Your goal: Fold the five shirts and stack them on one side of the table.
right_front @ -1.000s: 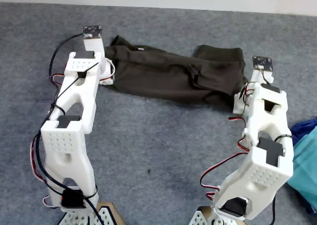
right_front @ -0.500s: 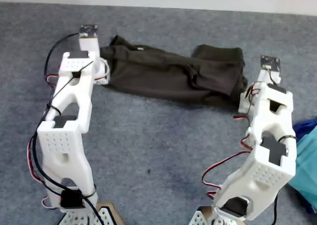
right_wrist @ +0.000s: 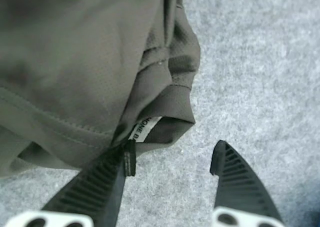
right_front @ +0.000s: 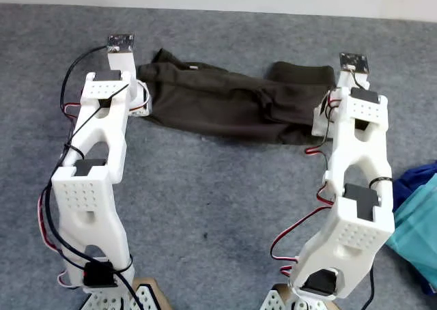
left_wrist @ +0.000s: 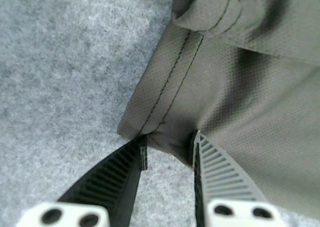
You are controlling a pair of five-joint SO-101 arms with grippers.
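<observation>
The dark shirt is judged to be light, soft and limp, so it will sag and crease when lifted. It is best taken at a stitched hem or a corner, where the cloth is doubled and less likely to slip. It is an olive-brown knit, bunched into a long wrinkled band on the grey table between the two arms. One hemmed corner lies right between the fingertips of the left gripper, which is opened partway and, as far as can be told, has nothing pinched. At the other end, a folded edge with a white label is met by one finger of the right gripper, which is opened wide, its other finger over bare table. Well apart, beyond the right arm, blue and teal shirts are heaped.
</observation>
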